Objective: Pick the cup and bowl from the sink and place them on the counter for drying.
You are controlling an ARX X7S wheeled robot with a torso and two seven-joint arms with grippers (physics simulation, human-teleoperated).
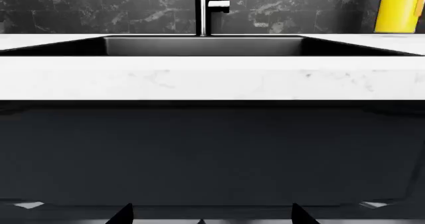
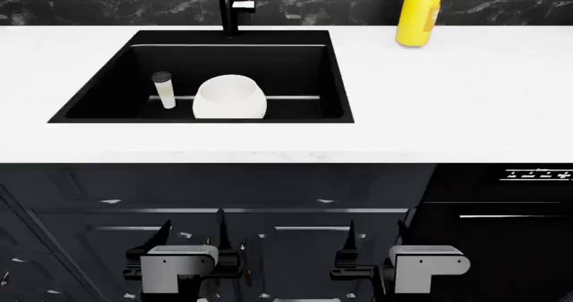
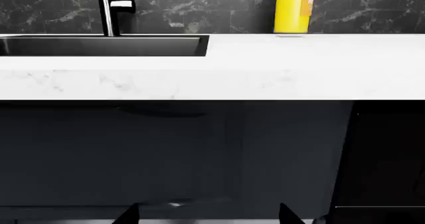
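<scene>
Both grippers (image 2: 192, 238) (image 2: 376, 238) hang open below the white counter (image 2: 447, 101).

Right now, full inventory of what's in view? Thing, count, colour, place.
Slim cylindrical cup: 1, cream-white with dark rim, in the sink, left of the bowl.
Deep round glossy bowl: 1, white, middle of the sink.
Rectangular matte sink: 1, black, set into the counter.
Stone-like counter: 1, white, faint grey speckles, above the cabinets.
Tall faucet: 1, black and chrome, behind the sink.
Bottle: 1, yellow, on the counter by the wall.
Cabinets: dark navy, below the counter.
Left gripper: open, low before the cabinets.
Right gripper: open, likewise.
</scene>
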